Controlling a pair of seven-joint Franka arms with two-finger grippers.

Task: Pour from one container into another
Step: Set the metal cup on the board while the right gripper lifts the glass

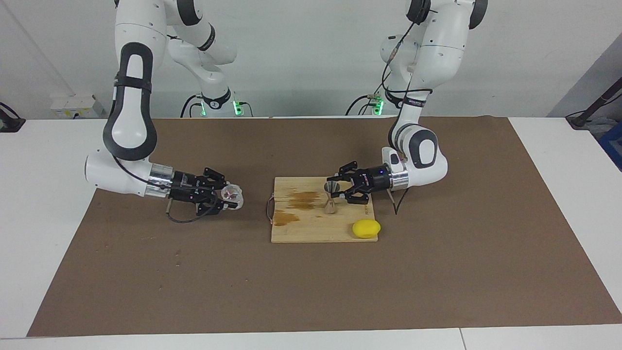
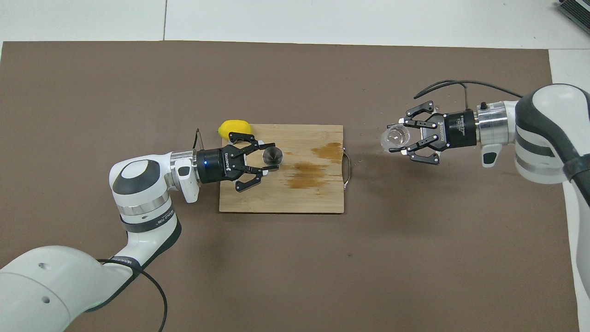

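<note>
Left gripper [image 1: 335, 191] is clamped on the jigger [image 1: 331, 197] at its waist, upright on the cutting board [image 1: 301, 228], presumably held steady as the receiving vessel; in the facing view it stands at roughly 10 o'clock from the lemon [image 1: 366, 228]. Right gripper [image 1: 232, 196] is closed around the glass cup [image 1: 231, 193], carried low over the brown mat [image 1: 311, 272] at 9 o'clock from the board, well apart from the jigger, so pouring is judged not yet begun. The jigger's hourglass profile and base contact are shown only by the facing view. The jigger's open mouth [image 2: 272, 155], the cup's rim [image 2: 395, 137] and the gap between them along the table are given by the overhead view. Contents of the cup cannot be told.
</note>
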